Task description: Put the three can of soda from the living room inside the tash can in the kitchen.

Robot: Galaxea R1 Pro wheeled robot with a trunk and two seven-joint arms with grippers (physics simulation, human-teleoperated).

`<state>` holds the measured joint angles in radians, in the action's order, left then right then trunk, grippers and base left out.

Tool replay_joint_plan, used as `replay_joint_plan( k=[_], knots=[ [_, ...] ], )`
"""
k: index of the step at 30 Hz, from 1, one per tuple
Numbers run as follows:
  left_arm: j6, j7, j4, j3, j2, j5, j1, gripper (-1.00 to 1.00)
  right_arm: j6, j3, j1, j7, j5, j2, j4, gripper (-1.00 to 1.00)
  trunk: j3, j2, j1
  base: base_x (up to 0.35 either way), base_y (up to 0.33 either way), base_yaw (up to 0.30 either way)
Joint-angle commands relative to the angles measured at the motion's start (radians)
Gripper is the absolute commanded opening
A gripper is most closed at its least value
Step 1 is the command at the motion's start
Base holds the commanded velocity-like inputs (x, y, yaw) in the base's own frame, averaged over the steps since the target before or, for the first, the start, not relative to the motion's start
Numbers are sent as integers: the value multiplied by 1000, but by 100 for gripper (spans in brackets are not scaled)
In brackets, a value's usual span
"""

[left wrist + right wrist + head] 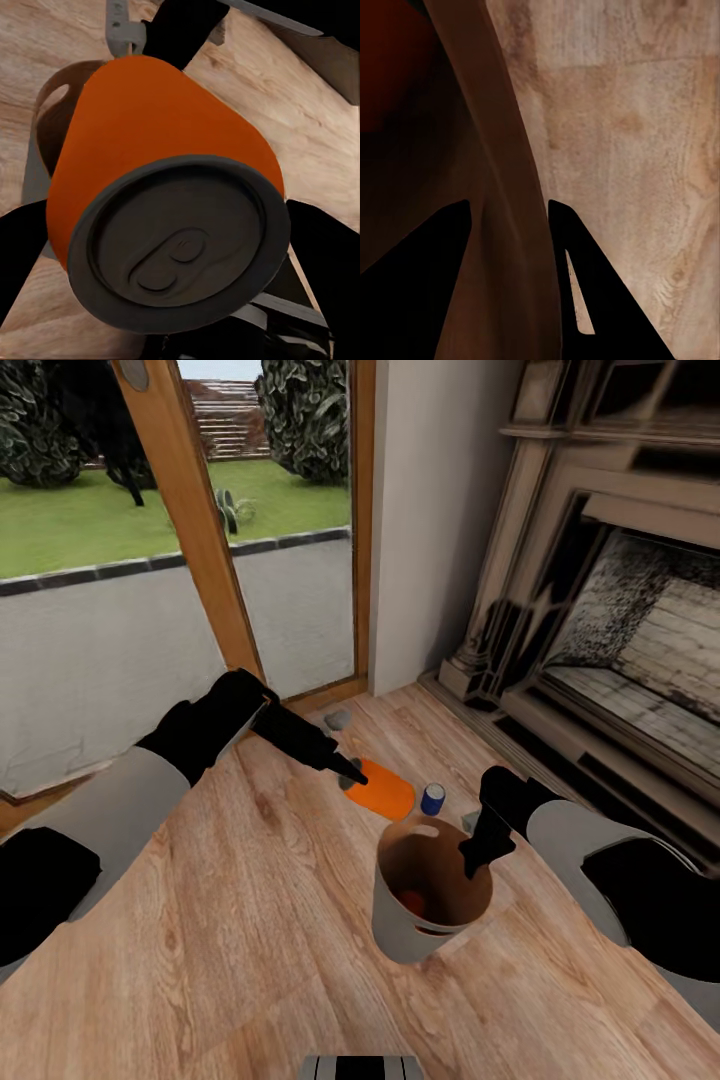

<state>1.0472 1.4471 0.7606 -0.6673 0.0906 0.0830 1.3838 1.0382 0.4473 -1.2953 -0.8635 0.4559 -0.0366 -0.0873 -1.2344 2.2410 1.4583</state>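
Soda cans, three counted: one orange can point(381, 788) pinched in the left gripper point(352, 771), held lying over just beside the bin, apparently on its way to the opening; a second orange one point(411, 901) already sits inside; the blue can point(433, 798) stands on the living-room floor point(200, 920) just behind the bin. The single trash can point(400, 930) is clamped at its rim by the right gripper point(476, 856), probably to steady it.
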Motion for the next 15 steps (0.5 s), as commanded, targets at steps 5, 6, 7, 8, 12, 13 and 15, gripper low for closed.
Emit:
replay_joint_plan(
  k=[5,6,7,8,12,13,15],
  knots=[
    [0,-1,0,-60,-19,-1,-1,-100,9,-17,-2,0,-23,2,1,-100,0,0,0,0,0,0],
    [0,-2,-1,-72,-30,-1,-1,-100,9,-17,-3,0,-23,5,1,-100,0,0,0,0,0,0],
    [0,-2,-1,-88,-41,-1,-1,-100,9,-18,-3,0,-23,10,2,-100,0,0,0,0,0,0],
    [0,-2,-1,-102,-54,-1,0,-100,9,-17,-4,0,-23,20,2,-100,0,0,0,0,0,0],
    [0,-5,-8,-123,-97,-4,0,-100,9,-16,-4,1,-23,52,3,-100,0,0,0,0,0,0],
    [0,-6,-9,-125,-108,-4,0,-100,9,-16,-4,1,-23,65,3,-100,0,0,0,0,0,0],
    [0,-10,-13,-130,-123,-5,0,-100,9,-16,-4,1,-23,86,3,-100,0,0,0,0,0,0]
  ],
)
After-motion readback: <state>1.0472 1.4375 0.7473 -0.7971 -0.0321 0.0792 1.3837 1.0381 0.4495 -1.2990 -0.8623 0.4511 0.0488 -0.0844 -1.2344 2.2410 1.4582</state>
